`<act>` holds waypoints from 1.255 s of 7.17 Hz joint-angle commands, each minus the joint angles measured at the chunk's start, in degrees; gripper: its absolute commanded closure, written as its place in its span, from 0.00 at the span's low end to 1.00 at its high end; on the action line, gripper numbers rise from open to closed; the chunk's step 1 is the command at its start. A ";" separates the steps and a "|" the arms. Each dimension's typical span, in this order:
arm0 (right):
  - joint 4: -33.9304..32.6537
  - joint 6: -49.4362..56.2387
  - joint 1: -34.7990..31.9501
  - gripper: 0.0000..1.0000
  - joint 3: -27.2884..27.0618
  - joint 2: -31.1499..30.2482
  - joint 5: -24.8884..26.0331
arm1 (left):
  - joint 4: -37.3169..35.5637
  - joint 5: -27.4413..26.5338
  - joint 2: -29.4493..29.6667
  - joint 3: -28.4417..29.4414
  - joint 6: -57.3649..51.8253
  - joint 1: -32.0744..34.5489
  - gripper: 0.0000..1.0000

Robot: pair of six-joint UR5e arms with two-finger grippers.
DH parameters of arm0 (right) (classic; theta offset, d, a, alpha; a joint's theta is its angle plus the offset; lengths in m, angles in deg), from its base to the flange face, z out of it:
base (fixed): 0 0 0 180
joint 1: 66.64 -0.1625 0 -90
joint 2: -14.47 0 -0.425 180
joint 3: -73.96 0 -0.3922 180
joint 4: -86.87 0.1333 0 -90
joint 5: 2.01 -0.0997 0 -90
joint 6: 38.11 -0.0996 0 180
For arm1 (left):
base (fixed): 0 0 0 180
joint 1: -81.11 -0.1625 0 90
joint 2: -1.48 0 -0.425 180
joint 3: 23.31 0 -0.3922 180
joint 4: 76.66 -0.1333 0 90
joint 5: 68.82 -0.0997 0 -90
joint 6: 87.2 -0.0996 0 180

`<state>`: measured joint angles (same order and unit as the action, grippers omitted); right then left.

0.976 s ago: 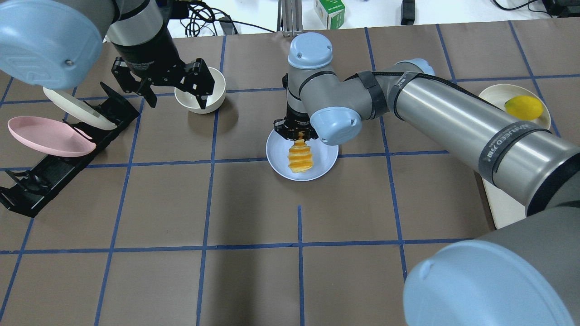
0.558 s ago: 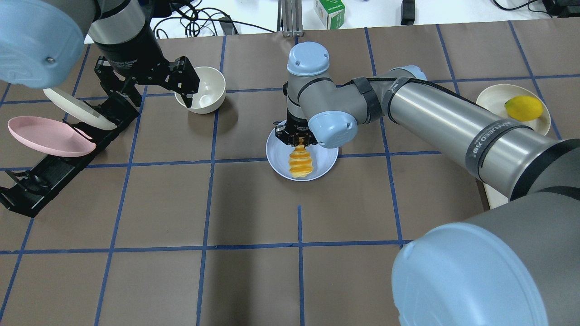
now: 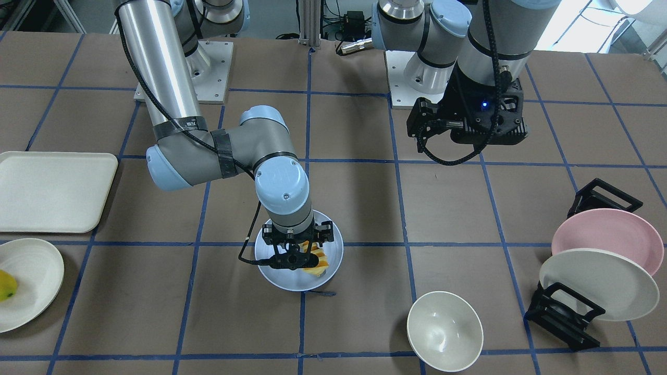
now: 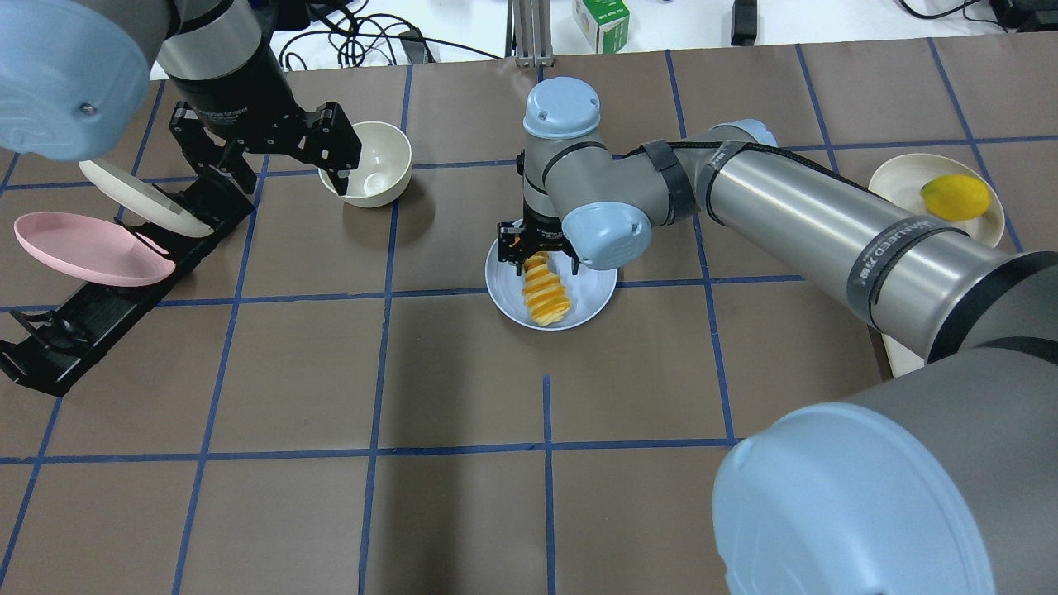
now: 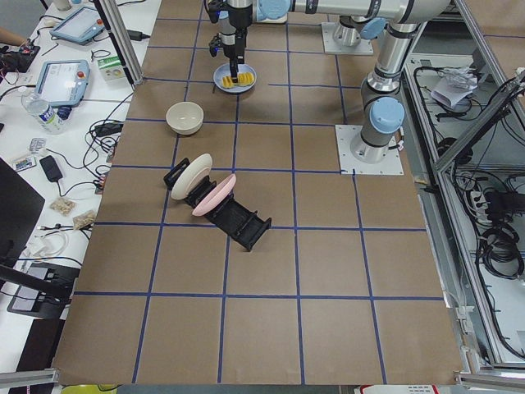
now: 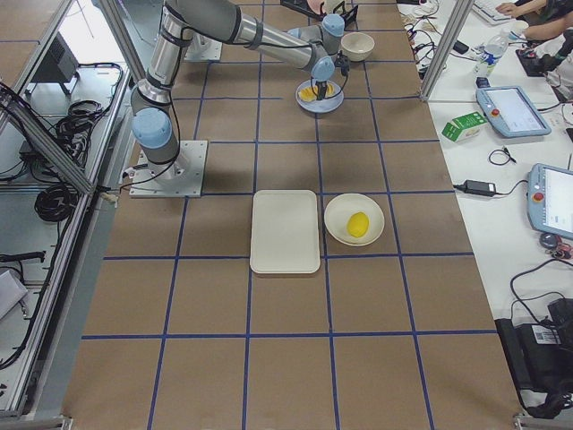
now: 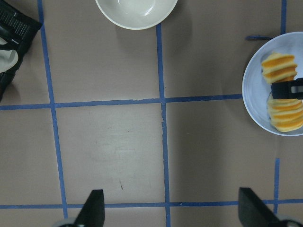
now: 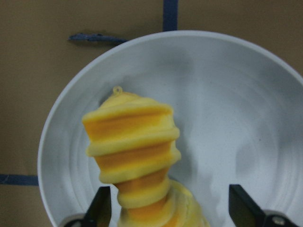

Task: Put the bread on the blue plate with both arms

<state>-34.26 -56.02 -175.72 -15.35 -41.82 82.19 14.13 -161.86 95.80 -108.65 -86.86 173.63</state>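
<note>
The bread (image 4: pixel 545 293), a yellow-orange ridged loaf, lies on the blue plate (image 4: pixel 597 296) at the table's middle. My right gripper (image 4: pixel 543 256) stands over the loaf's far end, open, with a finger on each side and apart from it. The right wrist view shows the bread (image 8: pixel 132 146) on the plate (image 8: pixel 227 118) between the spread fingers (image 8: pixel 100 208). My left gripper (image 4: pixel 264 157) is open and empty, high up by the cream bowl. Its wrist view shows the bread (image 7: pixel 281 66) and the plate (image 7: pixel 253 97) far to the right.
A cream bowl (image 4: pixel 368 165) stands at the far left. A black rack (image 4: pixel 99 314) holds a pink plate (image 4: pixel 83 248) and a cream-white plate (image 4: pixel 140 198). A cream plate (image 4: pixel 901 178) with a yellow fruit (image 4: pixel 955 197) and a cream tray (image 3: pixel 52 190) lie on the right.
My right gripper has opened and let go of the bread, which now rests on the blue plate. My left arm drew back to the left a little, then stayed still.
</note>
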 commanded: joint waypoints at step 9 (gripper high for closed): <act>27.94 8.24 12.57 0.00 -0.78 -30.16 4.21 | 0.26 3.39 0.25 0.09 -1.04 -0.68 0.00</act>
<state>-9.66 -48.50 -163.91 -16.09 -68.00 85.45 14.37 -158.55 96.07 -108.55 -87.78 172.94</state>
